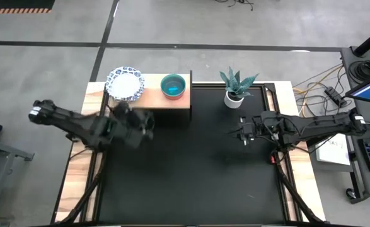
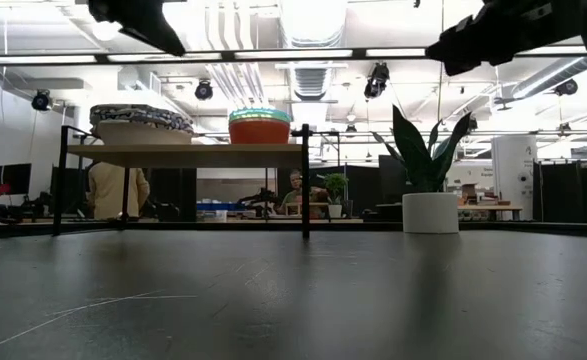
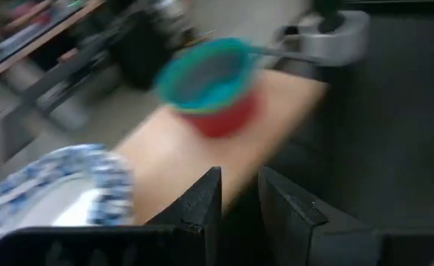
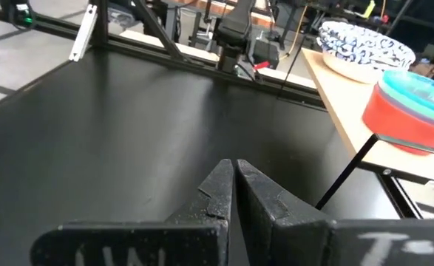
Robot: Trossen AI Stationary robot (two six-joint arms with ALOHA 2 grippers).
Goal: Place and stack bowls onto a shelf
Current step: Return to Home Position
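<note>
The light-wood shelf [image 1: 152, 98] stands at the far left of the black mat on thin black legs. On its left end sits a stack of wide white bowls with blue rims [image 1: 125, 83], which also shows in the low view [image 2: 141, 120]. On its right end sits a stack of small bowls [image 1: 173, 86], teal on top and red at the bottom [image 4: 405, 111]. My left gripper [image 1: 148, 122] hovers just near of the shelf, its fingers [image 3: 240, 193] a little apart and empty. My right gripper [image 1: 242, 134] is shut and empty [image 4: 235, 177], above the mat's right part.
A small white pot with a green spiky plant [image 1: 235, 89] stands on the mat to the right of the shelf, far of my right gripper. The black mat [image 1: 191, 176] lies bare toward the near edge. People show in the room behind [image 2: 113, 190].
</note>
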